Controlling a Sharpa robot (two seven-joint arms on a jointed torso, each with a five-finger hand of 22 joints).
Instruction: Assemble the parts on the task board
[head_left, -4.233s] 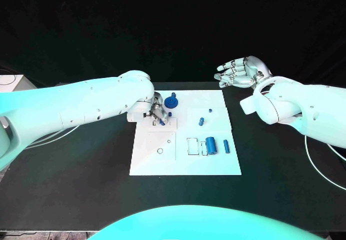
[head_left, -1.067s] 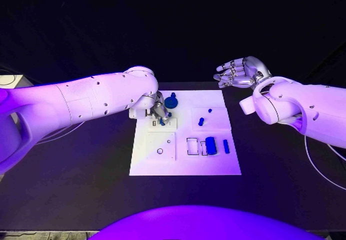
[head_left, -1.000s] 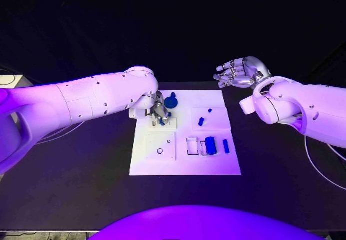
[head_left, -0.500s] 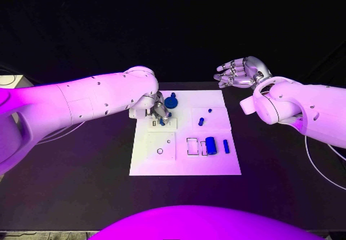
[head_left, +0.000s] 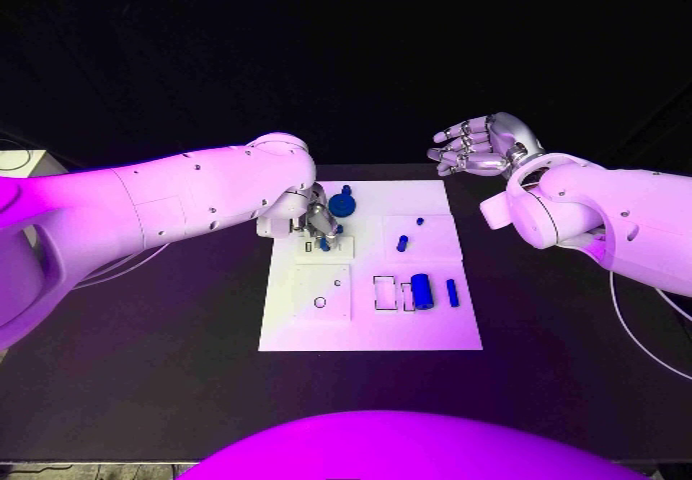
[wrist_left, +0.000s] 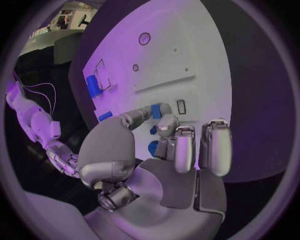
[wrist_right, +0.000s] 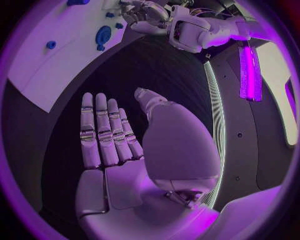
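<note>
On the black tabletop (head_left: 144, 380) before you lies the white task board (head_left: 369, 330). Your left hand (head_left: 310, 222) sits at its far-left corner, fingertips pinching a small blue part (wrist_left: 156, 111). Other blue parts lie further right, including a cylinder (head_left: 421, 290). Your right hand (head_left: 480, 143) hovers beyond the board, fingers apart, holding nothing.

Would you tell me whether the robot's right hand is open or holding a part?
Open. The right hand hangs over the dark table beside the task board, fingers straight and slightly apart, with a bare palm.
</note>
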